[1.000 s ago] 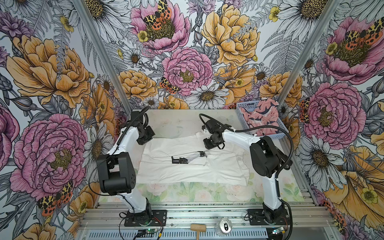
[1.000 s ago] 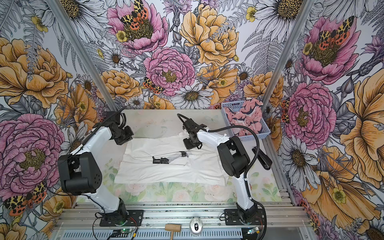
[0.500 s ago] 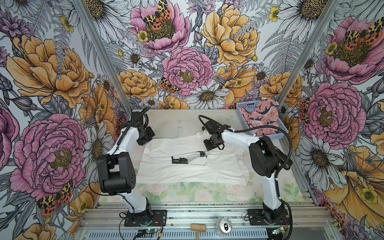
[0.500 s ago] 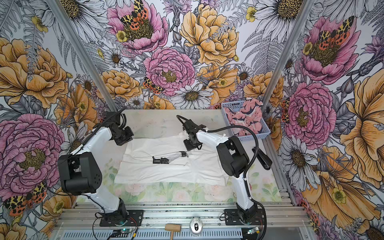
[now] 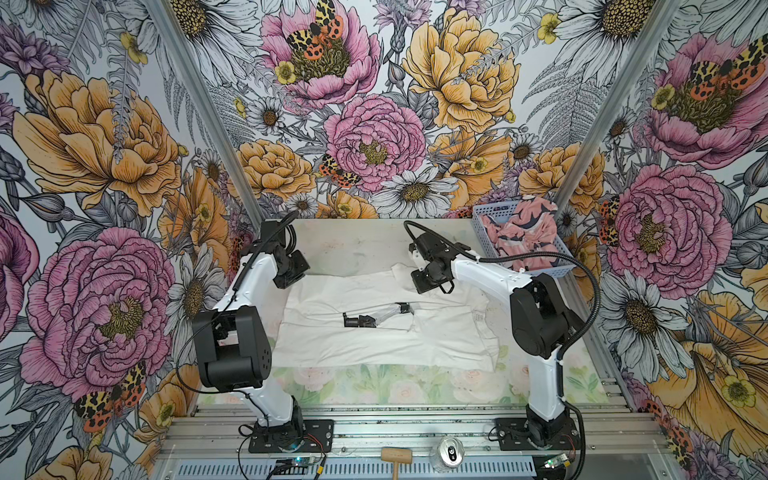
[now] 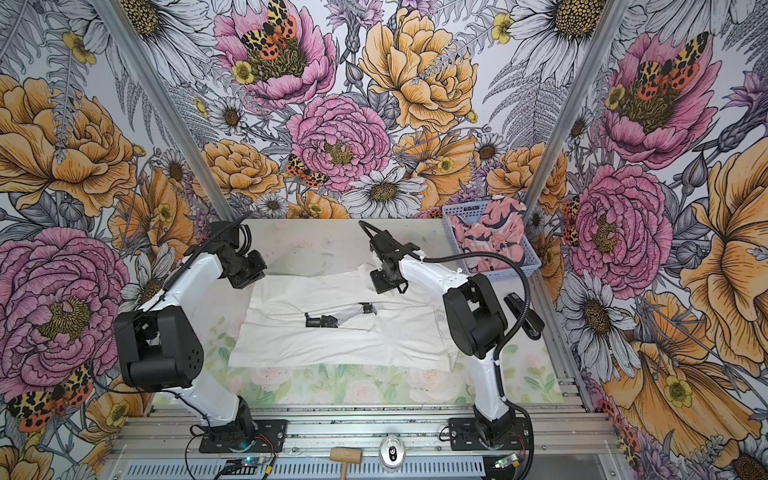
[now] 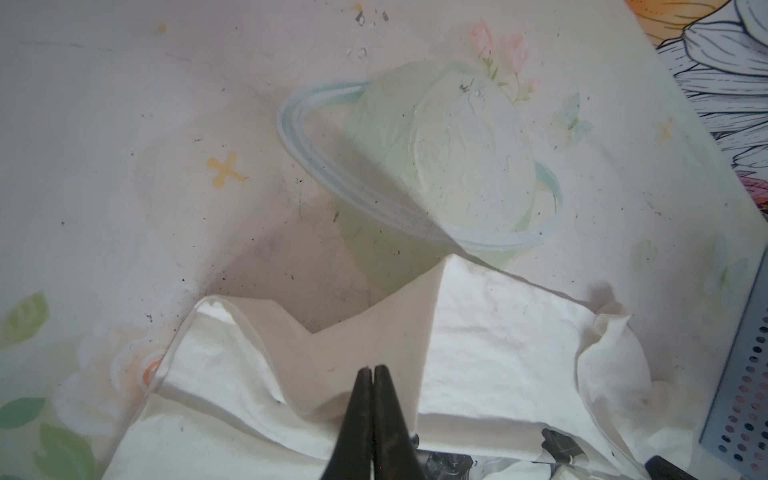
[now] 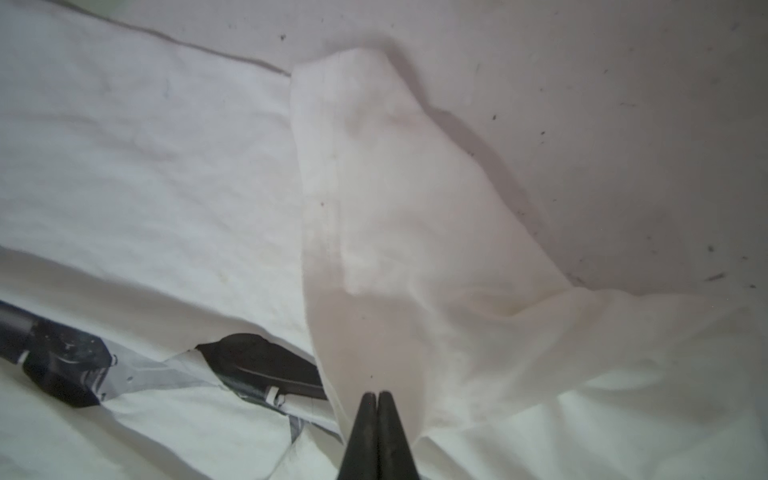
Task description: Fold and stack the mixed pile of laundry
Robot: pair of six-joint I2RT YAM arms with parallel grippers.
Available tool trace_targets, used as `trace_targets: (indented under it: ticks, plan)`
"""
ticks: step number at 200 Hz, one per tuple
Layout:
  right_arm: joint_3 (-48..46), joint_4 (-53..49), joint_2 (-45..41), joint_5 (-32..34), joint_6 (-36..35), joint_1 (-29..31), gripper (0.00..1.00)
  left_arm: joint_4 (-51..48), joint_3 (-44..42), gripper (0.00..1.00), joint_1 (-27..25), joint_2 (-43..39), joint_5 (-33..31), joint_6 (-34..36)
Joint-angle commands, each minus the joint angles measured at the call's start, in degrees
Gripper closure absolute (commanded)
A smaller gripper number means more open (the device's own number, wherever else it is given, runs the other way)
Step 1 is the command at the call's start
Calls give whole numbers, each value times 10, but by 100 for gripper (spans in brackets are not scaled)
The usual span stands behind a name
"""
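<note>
T-shirt (image 5: pixel 374 345) far edge, open tabletop (image 5: pixel 357 245) beyond

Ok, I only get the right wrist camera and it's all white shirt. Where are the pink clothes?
Observer: The pink garment is bunched inside the blue basket, at the far right corner of the table.
Operator: What's the other arm doing?
Observer: The left gripper is shut and empty above the white T-shirt, at its far left corner.
Operator: Anything else lying around?
Observer: A can and a wooden mallet sit near the arms' bases.
</note>
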Motion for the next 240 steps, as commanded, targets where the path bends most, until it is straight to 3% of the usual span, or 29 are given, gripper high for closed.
trace_targets:
  ticks: [1,51,90,184,240]
  plan:
    - [39,5,-40,-3,17,-28,100,12,46,100,0,13,14,-2]
    - [90,4,-34,-7,16,-60,100,12,95,100,2,46,25,11]
    - [90,-7,-64,-9,16,-65,100,11,79,100,8,17,31,18]
    - [-28,-35,-220,-17,27,-65,100,11,-48,100,38,-86,25,51]
    - [-87,-42,-269,-60,68,-64,100,20,-82,100,35,-109,18,68]
